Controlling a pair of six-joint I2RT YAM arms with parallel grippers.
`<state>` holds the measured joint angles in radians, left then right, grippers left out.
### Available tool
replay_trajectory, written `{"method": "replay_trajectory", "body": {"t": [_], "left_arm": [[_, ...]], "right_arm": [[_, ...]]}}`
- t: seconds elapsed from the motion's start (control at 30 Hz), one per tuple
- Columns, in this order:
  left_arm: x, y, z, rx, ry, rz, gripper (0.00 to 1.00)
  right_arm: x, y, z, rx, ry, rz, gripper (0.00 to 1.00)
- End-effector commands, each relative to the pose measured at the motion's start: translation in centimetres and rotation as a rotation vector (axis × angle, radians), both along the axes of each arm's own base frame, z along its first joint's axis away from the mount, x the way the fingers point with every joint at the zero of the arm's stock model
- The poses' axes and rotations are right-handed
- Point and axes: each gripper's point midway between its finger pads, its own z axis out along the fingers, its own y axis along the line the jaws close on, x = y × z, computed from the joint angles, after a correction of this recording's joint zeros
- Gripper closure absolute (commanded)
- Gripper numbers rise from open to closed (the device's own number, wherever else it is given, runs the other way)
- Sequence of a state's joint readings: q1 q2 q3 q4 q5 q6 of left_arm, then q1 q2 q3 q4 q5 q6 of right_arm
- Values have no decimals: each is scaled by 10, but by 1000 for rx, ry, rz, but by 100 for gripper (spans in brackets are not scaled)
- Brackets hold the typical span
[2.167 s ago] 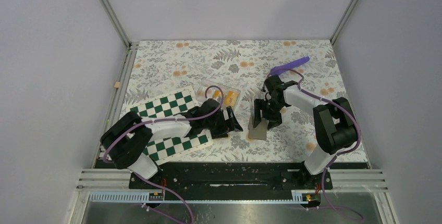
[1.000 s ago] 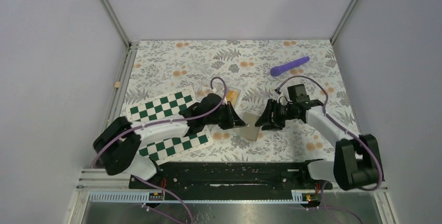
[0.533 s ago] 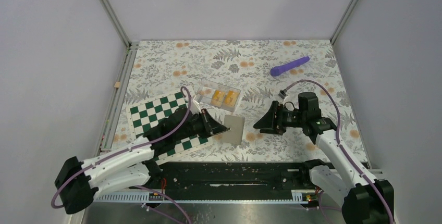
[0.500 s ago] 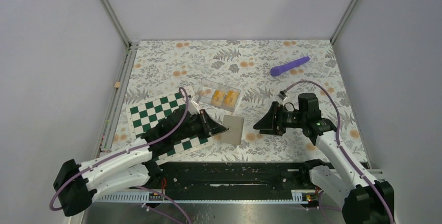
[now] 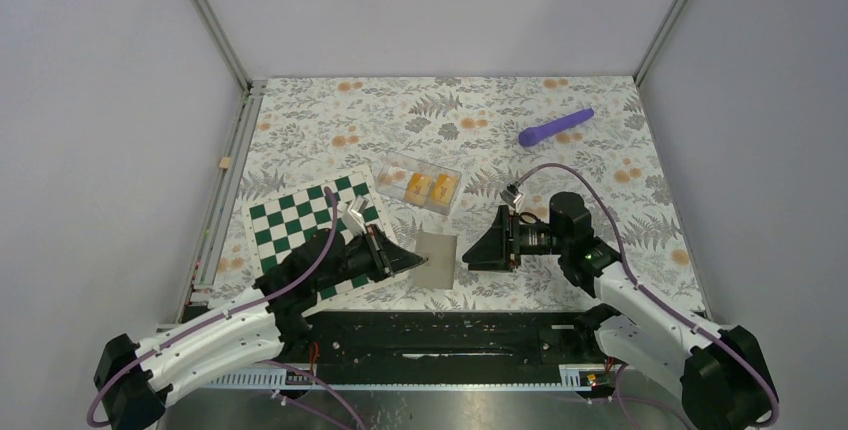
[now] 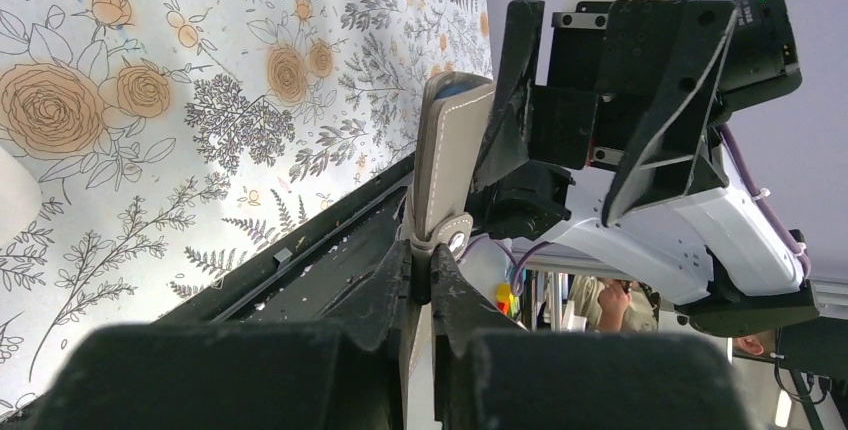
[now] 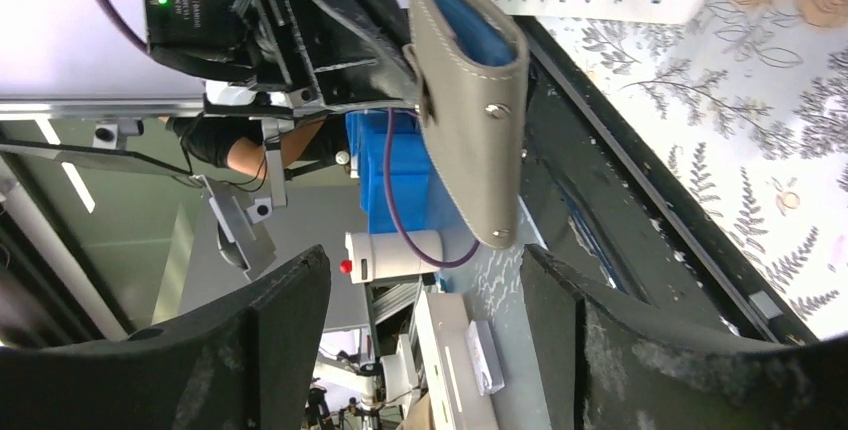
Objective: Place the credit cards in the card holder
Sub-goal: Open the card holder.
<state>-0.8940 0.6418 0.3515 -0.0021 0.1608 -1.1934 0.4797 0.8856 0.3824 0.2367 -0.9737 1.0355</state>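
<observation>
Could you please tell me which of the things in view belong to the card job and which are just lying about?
Belonging to the job:
- credit cards, lying in the clear tray
- grey card holder, gripped by the left end effector
- right end effector, open and facing the holder

Just lying about:
- chessboard
- purple rod

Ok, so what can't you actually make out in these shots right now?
- Inside the card holder: the right wrist view shows only a strip of blue lining; its own flap hides the rest.
- What is printed on the credit cards in the clear tray: top view only, too small to read.
- How deep the left claw grips the holder: in the left wrist view, the fingers are blurred and cover it.
</observation>
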Motion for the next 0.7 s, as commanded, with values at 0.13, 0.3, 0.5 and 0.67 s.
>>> {"method": "replay_trajectory", "body": {"t": [0.13, 0.3, 0.5, 0.67], "left_arm": [[-2, -7, 30, -125, -35, -20, 100], [-3, -7, 34, -138, -40, -26, 100], [-7, -11, 43, -214, -44, -49, 100], [-8, -12, 38, -253, -17, -50, 100]], "right_arm": [[4, 25, 18, 70, -24, 26, 30], [4, 34, 12, 52, -14, 36, 32], [0, 45, 13, 60, -14, 73, 31], [-4, 54, 30, 147, -34, 95, 38]]}}
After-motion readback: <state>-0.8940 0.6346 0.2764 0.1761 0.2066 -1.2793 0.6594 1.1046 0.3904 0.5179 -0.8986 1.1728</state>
